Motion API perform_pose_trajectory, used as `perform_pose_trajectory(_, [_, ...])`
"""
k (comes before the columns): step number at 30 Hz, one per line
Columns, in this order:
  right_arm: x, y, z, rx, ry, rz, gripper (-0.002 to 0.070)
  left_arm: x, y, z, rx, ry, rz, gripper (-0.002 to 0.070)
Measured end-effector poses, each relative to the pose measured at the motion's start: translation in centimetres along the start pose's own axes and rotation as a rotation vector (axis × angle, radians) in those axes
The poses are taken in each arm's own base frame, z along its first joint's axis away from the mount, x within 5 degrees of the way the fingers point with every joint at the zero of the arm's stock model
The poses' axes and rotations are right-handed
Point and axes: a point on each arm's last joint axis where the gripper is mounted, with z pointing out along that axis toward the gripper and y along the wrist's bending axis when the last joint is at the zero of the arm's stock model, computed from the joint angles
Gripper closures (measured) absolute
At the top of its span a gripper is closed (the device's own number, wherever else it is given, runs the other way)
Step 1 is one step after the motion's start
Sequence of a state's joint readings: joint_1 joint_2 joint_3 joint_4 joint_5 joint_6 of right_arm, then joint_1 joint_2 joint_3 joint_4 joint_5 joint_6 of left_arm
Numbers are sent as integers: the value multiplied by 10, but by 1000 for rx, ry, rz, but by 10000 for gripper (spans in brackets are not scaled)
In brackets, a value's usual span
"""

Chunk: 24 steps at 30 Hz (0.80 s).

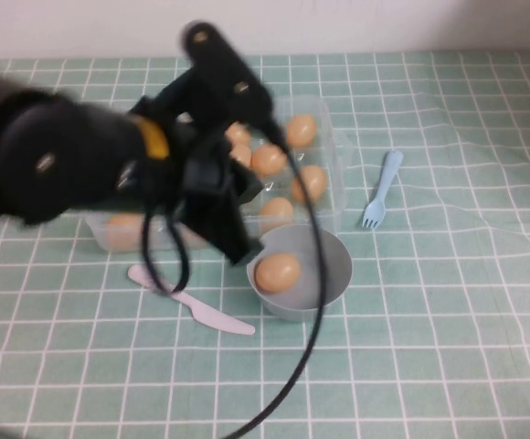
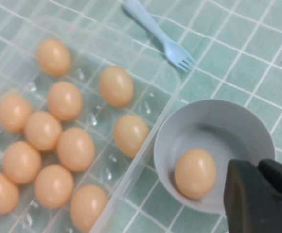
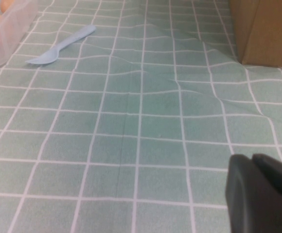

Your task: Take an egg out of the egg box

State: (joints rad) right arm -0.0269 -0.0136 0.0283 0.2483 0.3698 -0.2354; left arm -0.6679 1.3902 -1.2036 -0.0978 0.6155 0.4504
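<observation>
While both end effectors look closed, the egg lies sideways in the bowl.

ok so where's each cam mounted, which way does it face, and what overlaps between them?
High: raised on the robot's side, angled down at the green checked tablecloth; left arm covers the clear plastic egg box; left end effector beside the round grey bowl.
Left wrist: looks down on box, bowl holding one orange-tan egg; left end effector at the frame edge.
Right wrist: low over cloth, away from the work; right end effector, brown cardboard box.
All three share the pale blue plastic fork.
</observation>
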Motion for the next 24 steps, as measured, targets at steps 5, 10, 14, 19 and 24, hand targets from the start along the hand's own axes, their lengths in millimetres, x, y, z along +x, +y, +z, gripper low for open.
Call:
perform_pose_trajectory(5, [0,0,0,0,0,0,694,44,-17,-33,-50,-98,-25,675])
perform_pose_trajectory(10, [0,0,0,0,0,0,694,78,-32,-64,-73,-173,-77,676])
perform_pose_trajectory(14, [0,0,0,0,0,0,694,99,-42,-75,-62,-194,-149,676])
perform_pose_trajectory(19, [0,0,0,0,0,0,694,109,-45,-74,-63,-180,-167,676])
perform_pose_trajectory(24, [0,0,0,0,0,0,694,108,-45,-74,-68,-191,-175,676])
